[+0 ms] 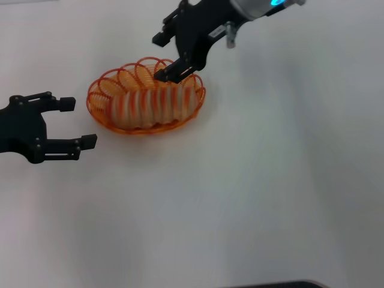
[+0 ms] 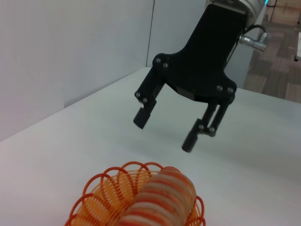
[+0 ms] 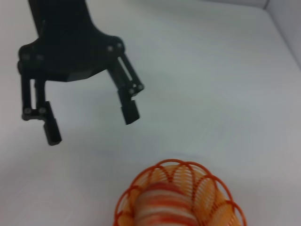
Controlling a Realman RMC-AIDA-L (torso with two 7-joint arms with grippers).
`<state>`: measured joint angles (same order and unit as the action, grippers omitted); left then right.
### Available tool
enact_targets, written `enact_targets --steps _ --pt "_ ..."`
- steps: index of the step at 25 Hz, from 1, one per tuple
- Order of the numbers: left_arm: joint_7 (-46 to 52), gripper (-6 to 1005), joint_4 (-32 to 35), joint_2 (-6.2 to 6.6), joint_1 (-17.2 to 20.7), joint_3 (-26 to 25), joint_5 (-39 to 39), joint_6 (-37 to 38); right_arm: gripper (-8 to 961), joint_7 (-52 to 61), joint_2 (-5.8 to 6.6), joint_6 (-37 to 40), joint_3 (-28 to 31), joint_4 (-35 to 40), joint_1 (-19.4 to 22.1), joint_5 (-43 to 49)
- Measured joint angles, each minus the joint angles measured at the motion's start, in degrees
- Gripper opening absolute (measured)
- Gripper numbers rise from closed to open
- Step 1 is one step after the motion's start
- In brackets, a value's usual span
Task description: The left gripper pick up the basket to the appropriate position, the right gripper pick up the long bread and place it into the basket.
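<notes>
Two grippers are seen with nothing held, and the long bread [image 1: 153,105] is already lying lengthwise inside the basket [image 1: 97,105], which rests on the white table [image 1: 252,198]. The right gripper [image 1: 165,58] is hanging over the far end of the basket, its jaws spread apart and empty, one fingertip just above the rim and the loaf. From the left wrist view the same claw [image 2: 165,133] is shown raised clear of the bread [image 2: 162,200]. The left gripper [image 1: 81,122] is parked beside the near end of the basket, jaws wide apart, apart from the wire rim. By the look of it, the placing is judged done. What could go wrong is a snag: if the right gripper is pulled sideways instead of upward, a finger could be caught in a wire loop and the light basket dragged or tipped, the loaf rolled out.
</notes>
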<state>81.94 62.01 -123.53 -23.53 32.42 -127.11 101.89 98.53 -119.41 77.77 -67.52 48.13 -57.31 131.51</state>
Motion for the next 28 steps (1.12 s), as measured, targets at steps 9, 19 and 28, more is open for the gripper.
enact_targets --steps 9,19,28 --pt "0.1 885 -1.2 0.02 -0.5 0.0 0.0 -1.0 703 -10.7 0.57 0.6 11.6 0.7 7.5 -5.2" --pt "0.2 885 -3.5 0.1 -0.5 -0.7 1.5 -1.8 689 -24.1 0.99 8.6 21.9 0.9 17.6 -13.5" --pt "0.2 885 -3.8 -0.08 -0.5 -0.8 1.8 -1.9 664 -33.3 1.9 20.2 28.5 0.9 27.0 -18.1"
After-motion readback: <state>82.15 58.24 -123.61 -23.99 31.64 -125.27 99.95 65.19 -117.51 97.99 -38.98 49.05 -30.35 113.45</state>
